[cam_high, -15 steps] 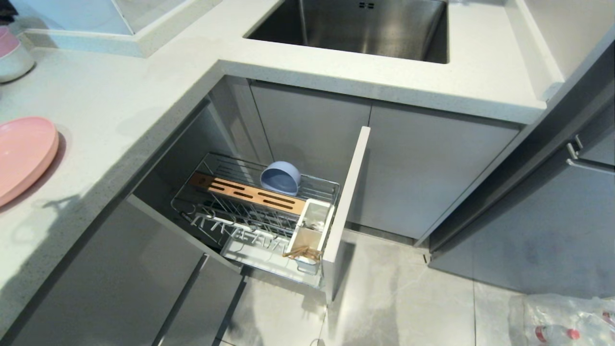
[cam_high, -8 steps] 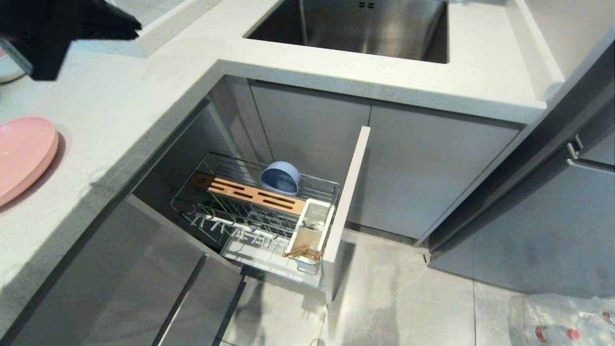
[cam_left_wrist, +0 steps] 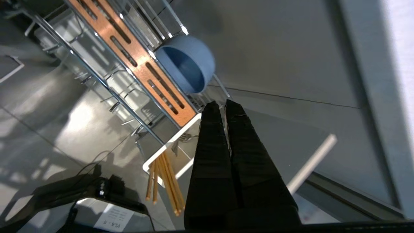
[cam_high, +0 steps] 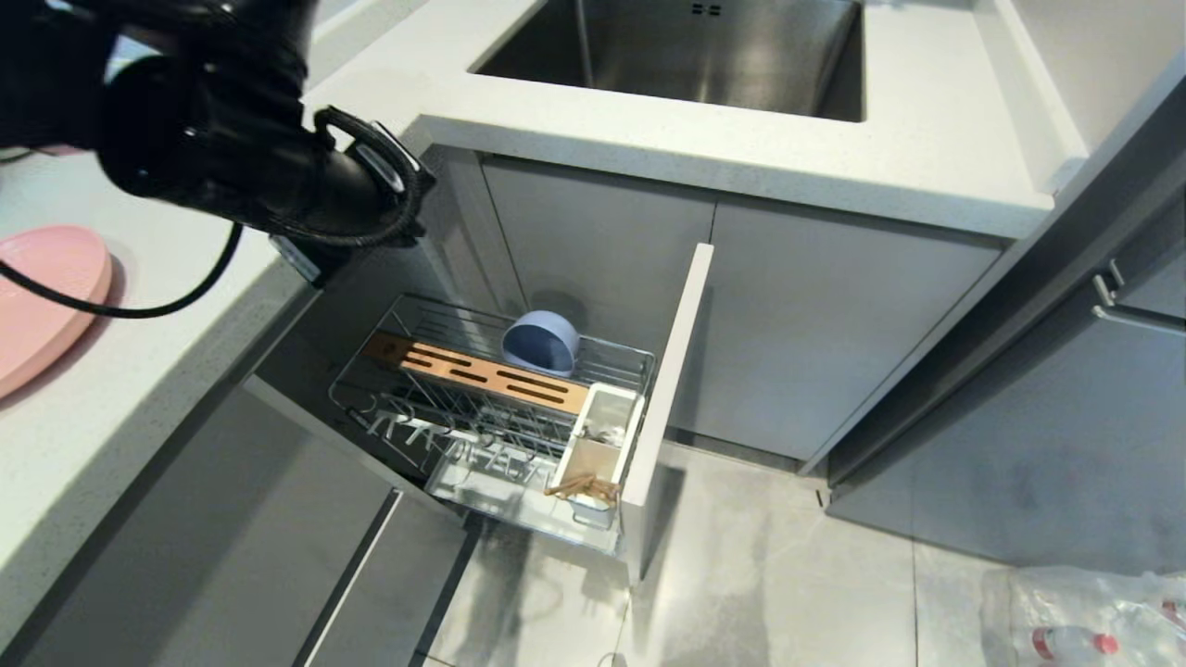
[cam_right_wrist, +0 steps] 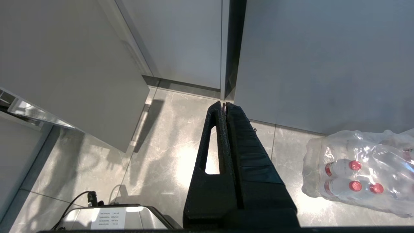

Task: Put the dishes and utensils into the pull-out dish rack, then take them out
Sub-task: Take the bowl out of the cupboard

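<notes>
Floor: a shrink-wrapped pack of bottles (cam_right_wrist: 359, 176) is lying on the grey tiles near the right gripper (cam_right_wrist: 223, 104), well apart from the rack.
Right gripper: it is hanging low over the floor beside the cabinet fronts, its fingers pressed together with nothing between them.
Front panel (cam_high: 669, 394): the narrow grey panel is standing pulled out from the cabinet run, nearest the floor tiles.
Utensil caddy (cam_high: 598, 449): the white plastic caddy is sitting just behind the panel at the near end of the pull-out dish rack (cam_high: 371, 366); the chopsticks (cam_high: 584, 486) are leaning out of its front compartment, tips sticking past the rim; something metallic is showing in the rear compartment, too small to name.
Wooden strip (cam_high: 477, 373): it is running along the rack's length, its slots holding nothing.
Bowl (cam_high: 540, 343): the pale blue bowl is resting tilted on its side in the wire basket behind the wooden strip, its opening facing the strip.
Left gripper (cam_left_wrist: 222, 106): it is hovering above the rack, away from the caddy end, fingers clenched together and gripping nothing.
Plate (cam_high: 42, 301): the pink plate is lying flat on the white countertop (cam_high: 195, 213) at the robot's left, outside the rack.
Sink (cam_high: 695, 51): the steel basin is sitting farthest back in the counter.
</notes>
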Controlling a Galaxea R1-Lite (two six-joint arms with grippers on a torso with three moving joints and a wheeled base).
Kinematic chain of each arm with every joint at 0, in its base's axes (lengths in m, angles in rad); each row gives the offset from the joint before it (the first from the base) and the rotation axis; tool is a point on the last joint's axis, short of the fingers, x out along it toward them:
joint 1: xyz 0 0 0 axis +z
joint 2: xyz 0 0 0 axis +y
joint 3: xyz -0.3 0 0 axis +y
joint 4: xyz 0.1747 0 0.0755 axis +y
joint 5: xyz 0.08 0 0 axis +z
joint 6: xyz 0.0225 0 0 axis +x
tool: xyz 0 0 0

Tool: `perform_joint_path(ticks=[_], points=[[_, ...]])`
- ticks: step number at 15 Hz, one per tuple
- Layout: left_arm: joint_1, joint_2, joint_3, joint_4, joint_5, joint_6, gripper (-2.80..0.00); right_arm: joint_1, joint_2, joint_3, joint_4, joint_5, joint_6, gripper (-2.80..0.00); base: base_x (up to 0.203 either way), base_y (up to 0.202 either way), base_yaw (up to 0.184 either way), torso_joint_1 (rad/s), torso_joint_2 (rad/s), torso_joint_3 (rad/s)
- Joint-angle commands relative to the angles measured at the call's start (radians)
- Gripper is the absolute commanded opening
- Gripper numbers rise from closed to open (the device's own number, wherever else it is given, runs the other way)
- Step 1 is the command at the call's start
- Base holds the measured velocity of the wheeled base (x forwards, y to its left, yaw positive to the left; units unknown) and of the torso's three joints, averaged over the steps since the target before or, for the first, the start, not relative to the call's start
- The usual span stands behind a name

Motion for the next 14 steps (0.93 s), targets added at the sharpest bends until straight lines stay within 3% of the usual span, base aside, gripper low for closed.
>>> perform_joint_path(ticks=[1, 4, 10, 14], points=[[0.015, 0.102, -0.002, -0.003, -0.01, -0.006, -2.8, 0.0, 0.002, 0.0, 0.0, 0.0, 0.001, -2.8, 0.0, 0.0, 0.0, 0.0, 0.0, 0.0], [0.02, 0.189, -0.03, -0.012, -0.054, -0.006, -2.8, 0.0, 0.002, 0.0, 0.0, 0.0, 0.002, -2.8, 0.0, 0.0, 0.0, 0.0, 0.0, 0.0], [0.031, 0.342, -0.074, -0.057, -0.076, -0.001, -2.8, 0.0, 0.002, 0.0, 0.0, 0.0, 0.001, -2.8, 0.0, 0.0, 0.0, 0.0, 0.0, 0.0], [0.063, 0.391, -0.075, -0.086, -0.161, 0.012, -2.8, 0.0, 0.002, 0.0, 0.0, 0.0, 0.001, -2.8, 0.0, 0.0, 0.0, 0.0, 0.0, 0.0]])
